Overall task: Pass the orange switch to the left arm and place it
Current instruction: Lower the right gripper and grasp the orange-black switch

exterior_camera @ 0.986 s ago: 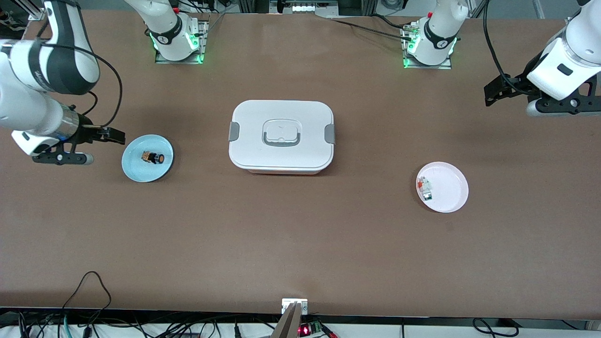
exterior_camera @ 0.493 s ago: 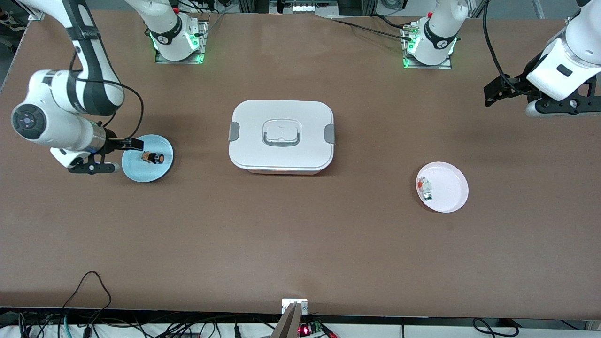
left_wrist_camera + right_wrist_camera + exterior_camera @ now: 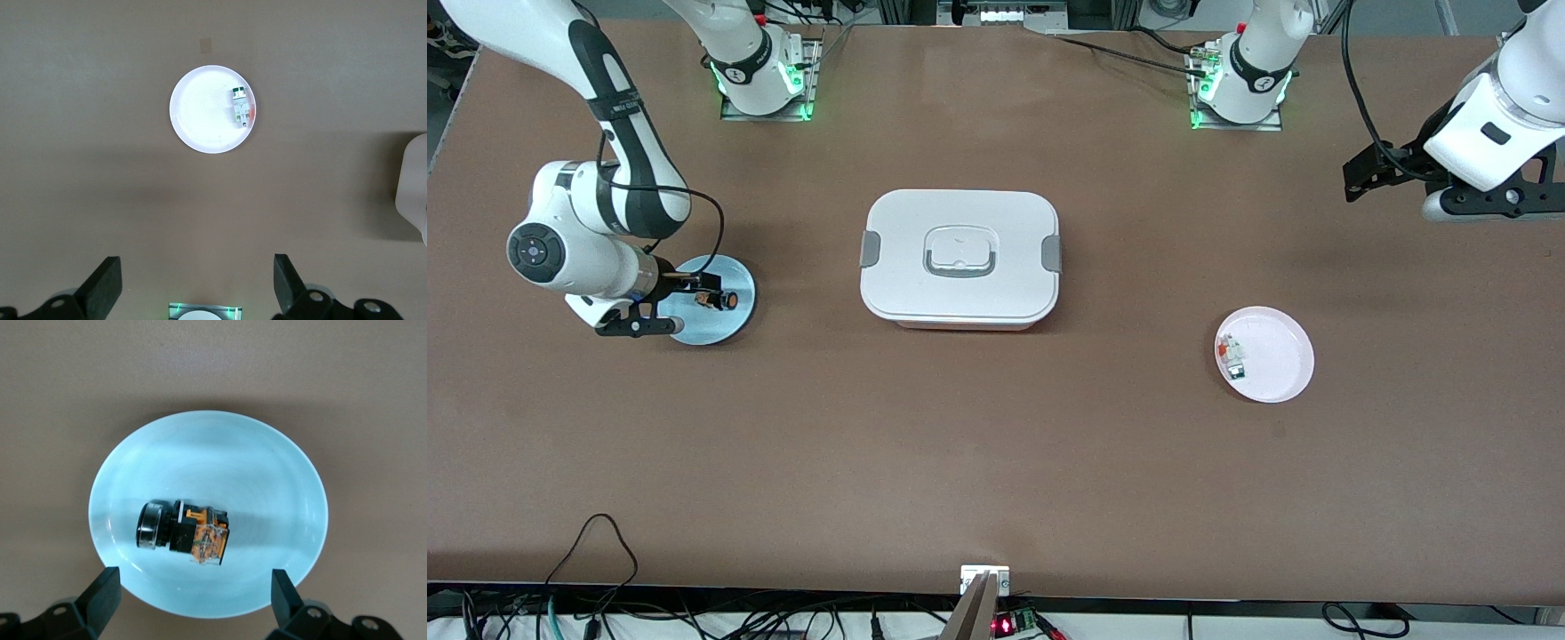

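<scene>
Orange switch (image 3: 185,535): lying on its side in the light blue plate (image 3: 734,316), toward the right arm's end of the table from the box (image 3: 959,259). Right gripper (image 3: 694,293): over that plate, fingers spread wide, ungrasped, switch below them. Left gripper (image 3: 1360,173): waiting aloft, fingers apart, empty, toward the left arm's end from the box, pink plate (image 3: 200,133) below.

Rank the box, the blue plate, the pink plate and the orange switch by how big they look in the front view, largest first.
1. The box, clearly largest.
2. The pink plate and the blue plate look about alike; the right gripper covers part of the blue one, so no ranking between them.
3. The orange switch, smallest by far.
</scene>
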Controlling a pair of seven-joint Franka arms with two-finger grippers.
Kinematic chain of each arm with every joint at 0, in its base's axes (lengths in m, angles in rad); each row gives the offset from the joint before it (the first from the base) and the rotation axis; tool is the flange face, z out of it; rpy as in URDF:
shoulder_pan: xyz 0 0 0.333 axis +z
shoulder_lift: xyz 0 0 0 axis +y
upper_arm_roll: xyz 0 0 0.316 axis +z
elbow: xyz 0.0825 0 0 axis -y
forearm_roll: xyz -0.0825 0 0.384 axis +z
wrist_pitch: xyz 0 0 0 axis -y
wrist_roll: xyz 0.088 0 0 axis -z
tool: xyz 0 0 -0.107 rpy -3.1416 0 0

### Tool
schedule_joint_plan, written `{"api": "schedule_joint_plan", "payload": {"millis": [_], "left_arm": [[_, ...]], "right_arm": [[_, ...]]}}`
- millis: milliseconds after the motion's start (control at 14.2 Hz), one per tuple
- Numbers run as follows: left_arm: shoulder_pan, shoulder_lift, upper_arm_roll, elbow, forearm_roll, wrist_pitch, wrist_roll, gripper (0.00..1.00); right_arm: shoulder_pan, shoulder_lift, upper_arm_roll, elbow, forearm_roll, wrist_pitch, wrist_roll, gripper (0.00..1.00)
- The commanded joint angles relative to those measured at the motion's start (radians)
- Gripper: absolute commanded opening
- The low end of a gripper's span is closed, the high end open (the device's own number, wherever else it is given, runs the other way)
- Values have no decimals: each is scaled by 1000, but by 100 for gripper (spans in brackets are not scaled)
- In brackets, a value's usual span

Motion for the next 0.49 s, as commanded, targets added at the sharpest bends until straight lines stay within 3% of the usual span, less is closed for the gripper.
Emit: {"api": "schedule_joint_plan", "payload": {"millis": [0,423], "left_arm": [[3,-3,-6,5,21,-1,11,100],[3,-1,-6,4,21,-1,9,100]], "right_arm": [[-13,15,9,-34,-2,69,-12,100],[-16,65,11,-48,31,132,2,100]]}}
